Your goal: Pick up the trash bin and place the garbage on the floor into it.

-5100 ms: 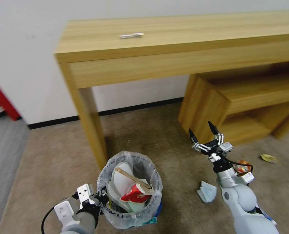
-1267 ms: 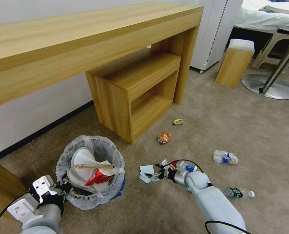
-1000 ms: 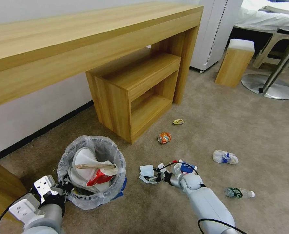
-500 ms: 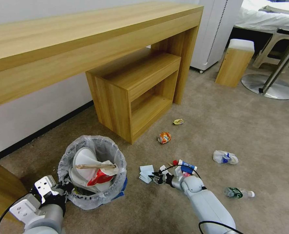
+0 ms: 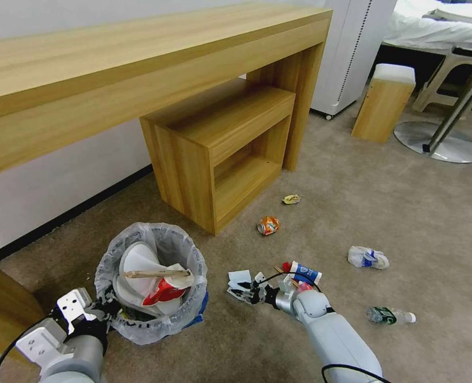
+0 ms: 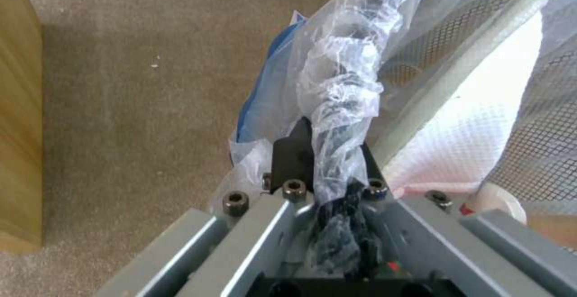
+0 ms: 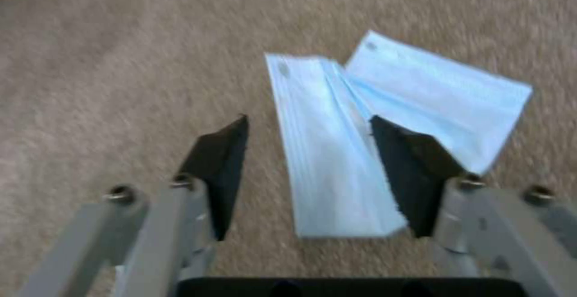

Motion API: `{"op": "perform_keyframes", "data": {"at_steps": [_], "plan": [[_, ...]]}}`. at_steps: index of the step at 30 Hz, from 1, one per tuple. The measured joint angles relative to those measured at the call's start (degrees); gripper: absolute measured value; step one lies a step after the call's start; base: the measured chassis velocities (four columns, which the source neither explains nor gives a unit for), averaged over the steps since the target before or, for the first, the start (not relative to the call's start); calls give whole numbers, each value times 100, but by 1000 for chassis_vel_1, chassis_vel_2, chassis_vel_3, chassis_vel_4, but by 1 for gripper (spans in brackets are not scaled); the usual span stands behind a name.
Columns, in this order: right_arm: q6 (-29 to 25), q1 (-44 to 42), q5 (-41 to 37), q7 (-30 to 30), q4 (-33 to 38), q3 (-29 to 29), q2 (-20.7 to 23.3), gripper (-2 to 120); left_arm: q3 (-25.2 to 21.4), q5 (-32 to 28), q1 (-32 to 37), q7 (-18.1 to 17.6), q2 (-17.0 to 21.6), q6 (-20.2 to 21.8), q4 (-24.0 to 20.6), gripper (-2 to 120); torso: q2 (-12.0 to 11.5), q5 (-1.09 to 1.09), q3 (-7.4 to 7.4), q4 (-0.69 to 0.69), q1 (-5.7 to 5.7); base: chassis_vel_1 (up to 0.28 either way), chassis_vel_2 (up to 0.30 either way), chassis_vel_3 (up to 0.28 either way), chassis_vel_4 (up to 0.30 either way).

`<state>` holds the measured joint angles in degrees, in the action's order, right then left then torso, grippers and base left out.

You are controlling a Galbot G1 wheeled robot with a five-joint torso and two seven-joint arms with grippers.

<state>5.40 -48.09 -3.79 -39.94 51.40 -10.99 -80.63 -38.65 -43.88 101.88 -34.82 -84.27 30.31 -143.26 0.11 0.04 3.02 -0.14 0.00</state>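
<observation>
— What does the right gripper point(image 7: 306, 171) have?
— Nothing yet: jaws spread, straddling a folded pale-blue face mask flat on the carpet point(image 7: 120, 62), one fold lying between the tips.

— How will that mask handle?
— Likely feather-light, limp and thin. A pinch across the doubled fold nearest the tips looks safest; a single layer could slide or tear, and the tips must press into the pile to get under it.

— And the bin point(image 5: 151, 330)?
— Beside the gripper, on its left, well within reach, already loaded with a slipper point(image 5: 137, 263), a stick point(image 5: 151, 273) and a cup point(image 5: 161, 291). The left gripper point(image 6: 327, 184) is clenched on the bin's rim and bunched liner.

— Anything in the way?
— Judging by the head view, no. A red-and-blue cup point(image 5: 302, 272) sits just behind the right wrist. Farther out: an orange can point(image 5: 268, 225), a yellow wrapper point(image 5: 291, 199), a white-blue wrapper point(image 5: 368, 257), a bottle point(image 5: 390, 316). The cabinet point(image 5: 220, 149) stands beyond the bin.
</observation>
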Motion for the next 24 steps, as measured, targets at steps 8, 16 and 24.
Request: {"op": "perform_keyframes", "data": {"at_steps": [8,16,24], "plan": [[-65,51,-4,234,-201,-11,-126,63,27,0,-58,3,-6,-2,1,1,0,0,0,0,0,0,0,0,0],[-57,69,68,310,-315,15,-146,32,24,-4,-109,3,-6,-8,2,1,0,0,0,0,0,0,0,0,0],[-84,2,40,516,-261,23,-92,4,37,-7,-164,4,-12,-13,14,1,0,0,0,0,0,0,0,0,0]]}}
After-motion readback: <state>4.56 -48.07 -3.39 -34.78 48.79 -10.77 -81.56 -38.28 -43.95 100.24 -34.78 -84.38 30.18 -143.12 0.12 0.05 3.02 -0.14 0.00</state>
